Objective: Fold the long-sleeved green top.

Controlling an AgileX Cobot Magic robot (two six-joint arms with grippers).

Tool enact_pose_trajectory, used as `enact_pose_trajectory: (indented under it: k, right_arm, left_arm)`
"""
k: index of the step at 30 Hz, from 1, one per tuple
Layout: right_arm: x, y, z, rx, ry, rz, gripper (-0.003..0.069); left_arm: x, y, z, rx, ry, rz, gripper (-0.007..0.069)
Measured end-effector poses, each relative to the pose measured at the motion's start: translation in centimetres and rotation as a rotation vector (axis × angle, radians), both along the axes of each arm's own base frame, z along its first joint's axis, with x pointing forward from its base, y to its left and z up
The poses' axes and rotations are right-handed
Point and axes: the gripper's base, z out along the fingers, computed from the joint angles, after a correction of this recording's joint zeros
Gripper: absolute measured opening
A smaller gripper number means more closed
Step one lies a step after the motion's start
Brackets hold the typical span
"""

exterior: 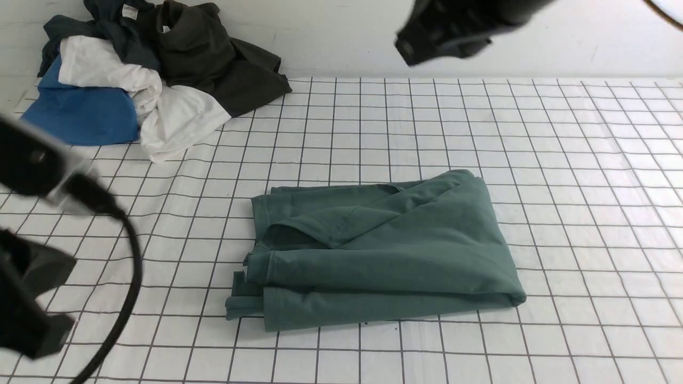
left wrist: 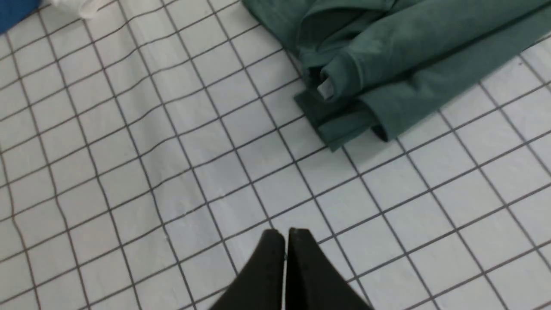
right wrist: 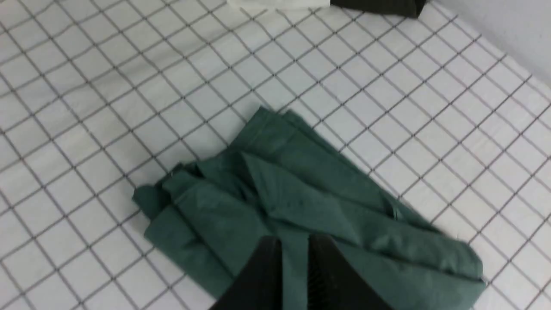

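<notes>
The green long-sleeved top (exterior: 384,250) lies folded into a thick rectangular bundle in the middle of the checked table cloth (exterior: 560,160). Its layered edges and a cuff stick out on its left side (left wrist: 340,125). My left gripper (left wrist: 286,234) is shut and empty, hovering over bare cloth to the front left of the top. My right gripper (right wrist: 295,241) hangs high above the top (right wrist: 301,202), a blurred dark shape in the front view (exterior: 443,37). Its fingers are parted by a narrow gap with nothing between them.
A pile of other clothes sits at the back left corner: a bright blue garment (exterior: 80,114), a white one (exterior: 165,114) and a dark olive-black one (exterior: 213,64). A white wall (exterior: 347,37) closes off the back of the table.
</notes>
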Motion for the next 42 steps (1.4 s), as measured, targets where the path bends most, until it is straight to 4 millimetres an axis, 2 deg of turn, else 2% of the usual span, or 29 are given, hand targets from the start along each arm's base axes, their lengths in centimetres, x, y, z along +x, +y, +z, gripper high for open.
enact_pose_trajectory:
  k: [1,2,6,8,9,10,12,18,24,27,42]
  right_arm:
    - [-0.3,-0.3,-0.2,-0.005,0.007,0.0,0.0027]
    - [-1.6,-1.2,-1.3,-0.03,0.04,0.0,0.0004]
    - [-5.5,-4.0,-3.0,-0.003,0.047,-0.015,-0.0013]
    - [-6.6,-4.8,-3.3,0.028,0.034,-0.02,-0.0013]
    - [-8.0,-5.7,-3.7,0.086,-0.002,-0.028,-0.0013]
    - [-8.1,-5.8,-3.9,0.093,-0.007,-0.029,-0.0013]
    - [-10.2,-7.3,-4.0,0.202,-0.098,-0.034,-0.0013]
    - [-13.8,-10.3,-4.7,0.413,-0.343,-0.056,-0.0014]
    - [-15.7,-12.0,-5.4,0.546,-0.507,-0.071,-0.0014]
    - [-15.9,-12.2,-5.6,0.556,-0.536,-0.072,-0.0014]
    - [-16.0,-12.2,-6.6,0.506,-0.473,-0.069,-0.0014]
  left_arm:
    - [-0.2,0.1,-0.1,-0.004,-0.008,0.003,-0.0008]
    - [-1.6,0.6,-1.1,-0.017,-0.046,0.011,-0.0008]
    - [-4.8,1.7,-3.3,-0.064,-0.156,0.02,-0.0008]
    - [-5.4,1.9,-3.8,-0.08,-0.177,0.021,-0.0008]
    - [-6.4,2.2,-4.5,-0.109,-0.215,0.026,-0.0008]
    - [-6.5,2.2,-4.8,-0.112,-0.215,0.027,-0.0008]
    - [-7.6,2.5,-5.6,-0.172,-0.276,0.047,-0.0008]
    - [-8.7,2.9,-6.6,-0.246,-0.405,0.062,-0.0008]
    - [-8.7,2.9,-7.1,-0.245,-0.401,0.062,-0.0008]
    - [-8.7,2.9,-7.1,-0.245,-0.401,0.062,-0.0008]
    - [-8.7,2.9,-7.1,-0.246,-0.401,0.062,-0.0008]
